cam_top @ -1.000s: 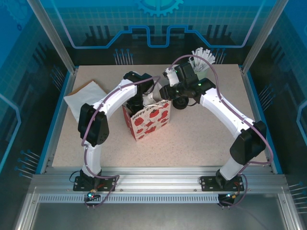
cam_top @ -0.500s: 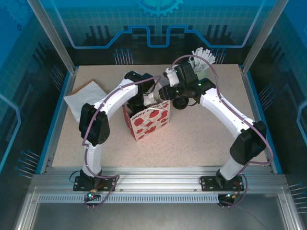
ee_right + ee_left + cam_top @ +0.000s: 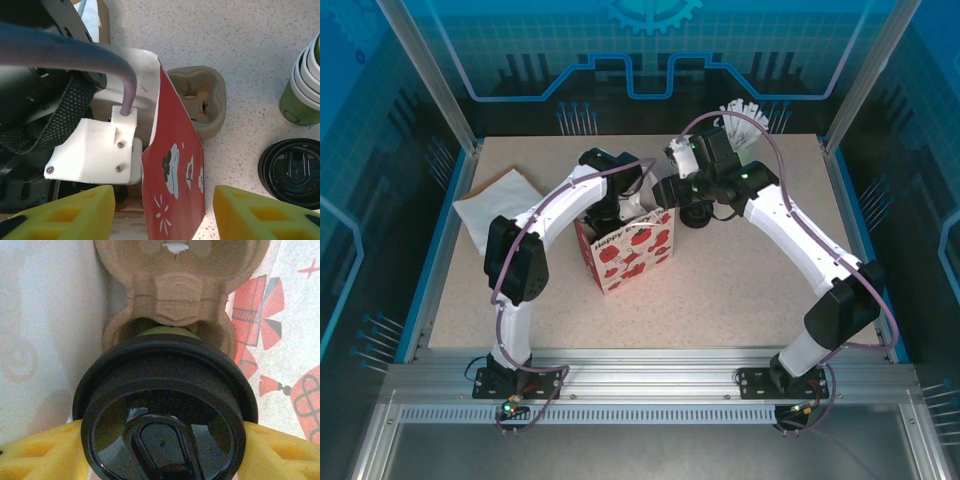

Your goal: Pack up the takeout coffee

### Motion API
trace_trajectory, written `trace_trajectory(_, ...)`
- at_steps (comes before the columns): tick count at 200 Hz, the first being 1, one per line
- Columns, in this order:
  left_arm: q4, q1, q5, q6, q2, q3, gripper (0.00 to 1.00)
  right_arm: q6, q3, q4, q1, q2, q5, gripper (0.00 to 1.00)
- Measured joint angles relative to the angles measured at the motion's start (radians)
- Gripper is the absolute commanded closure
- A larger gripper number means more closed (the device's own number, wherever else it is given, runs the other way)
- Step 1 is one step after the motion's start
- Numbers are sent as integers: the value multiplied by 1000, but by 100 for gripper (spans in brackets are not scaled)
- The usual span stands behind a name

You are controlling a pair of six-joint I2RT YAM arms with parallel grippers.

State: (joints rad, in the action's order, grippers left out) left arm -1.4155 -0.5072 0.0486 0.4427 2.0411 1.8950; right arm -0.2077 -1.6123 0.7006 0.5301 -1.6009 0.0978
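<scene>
Holding: left fingers [image 3: 40,452] clamp the takeout coffee [image 3: 165,420] by its sides, just under its black lid.
Coffee's place: low between the walls of the paper bag [image 3: 630,250], apparently inside it, close above a brown pulp carrier [image 3: 175,285].
Right fingers [image 3: 65,212]: spread wide, gripping nothing, with the bag's red far-right wall between them.
Desk [image 3: 740,290], right of the bag: stacked green cups [image 3: 300,85] and a stack of black lids [image 3: 292,172].

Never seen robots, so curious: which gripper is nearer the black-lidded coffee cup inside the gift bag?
Left. The left gripper grips the takeout coffee on both sides; the right gripper is apart from it, straddling the gift bag's wall.
</scene>
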Motion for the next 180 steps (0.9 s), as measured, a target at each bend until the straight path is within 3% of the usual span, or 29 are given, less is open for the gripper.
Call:
trace_trajectory(38, 4, -4, -2, -13, 0, 0, 19, 0, 0, 3, 0, 21, -6, 45)
trace_trajectory(180, 16, -10, -1, -24, -42, 0, 17, 0, 11, 6, 0, 63, -17, 46)
